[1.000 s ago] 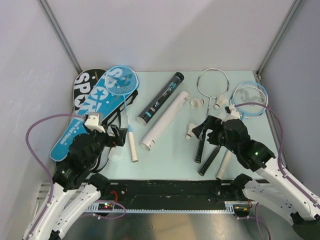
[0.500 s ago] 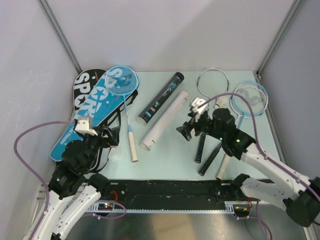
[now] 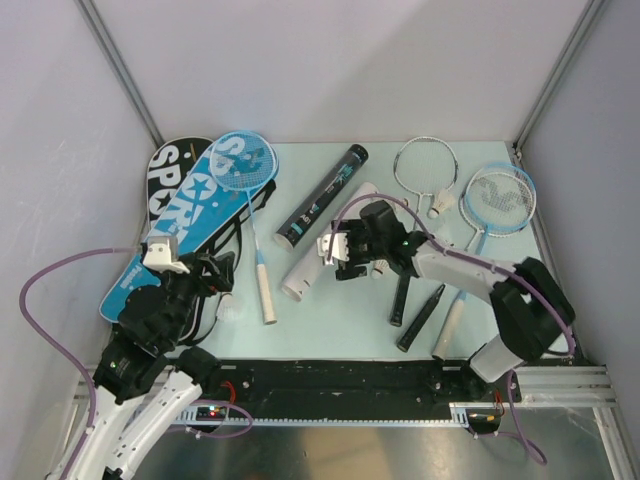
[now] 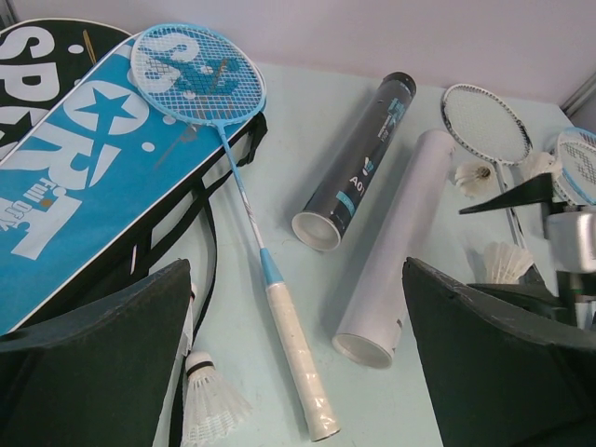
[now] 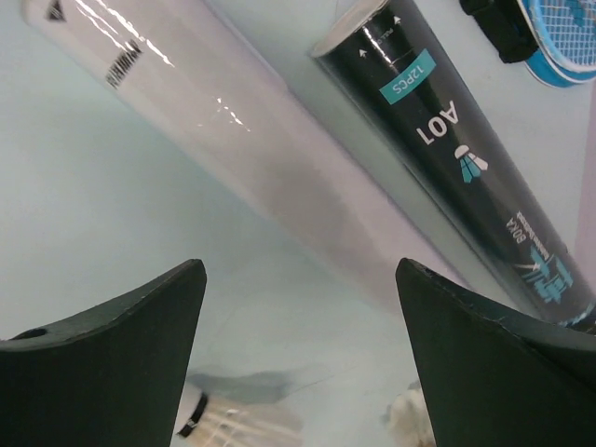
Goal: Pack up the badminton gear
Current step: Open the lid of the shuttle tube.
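My right gripper (image 3: 345, 262) is open and empty, low beside the white tube (image 3: 330, 238), which also shows in the right wrist view (image 5: 214, 121). The black teal-printed tube (image 3: 322, 198) lies next to it. A shuttlecock (image 5: 233, 421) lies just below my right fingers. My left gripper (image 3: 222, 272) is open and empty above the blue racket's white handle (image 4: 298, 363); a shuttlecock (image 4: 209, 402) lies by my left finger. The blue racket's head (image 3: 245, 160) rests on the blue SPORT cover (image 3: 175, 225), which overlaps the black cover (image 3: 168, 163).
A silver racket (image 3: 425, 165) and a second blue racket (image 3: 500, 198) lie at the back right with a shuttlecock (image 3: 440, 205) between them. Their black and white handles (image 3: 420, 318) lie at the front right. Grey walls close in both sides.
My right arm has swung left from over the racket handles to the white tube. My left gripper has moved slightly left and up.
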